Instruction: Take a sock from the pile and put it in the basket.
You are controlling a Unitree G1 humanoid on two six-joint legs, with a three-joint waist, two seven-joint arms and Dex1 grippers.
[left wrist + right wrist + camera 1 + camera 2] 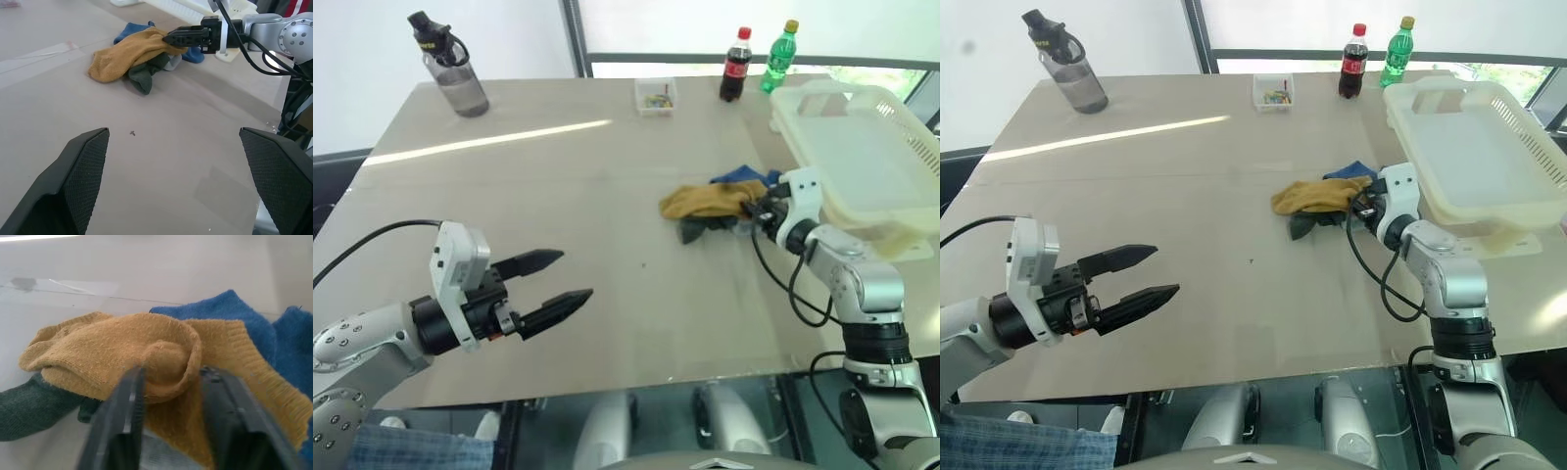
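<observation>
Right gripper (pixel 168 391) pinches a bunched fold of the mustard sock (pixel 705 201), fingers pressed on either side. The sock lies atop the pile (pixel 146 58), over a blue sock (pixel 230 313) and a dark green sock (pixel 144 78), toward the tabletop's right edge (pixel 773 333), just beside the basket (pixel 1528 211). Left gripper (pixel 553 284) hovers spread wide near the tabletop's front-left corner, holding nothing.

Left claw (pixel 548 286) spread wide; right claw (pixel 171 396) narrowed, arm extended.
</observation>
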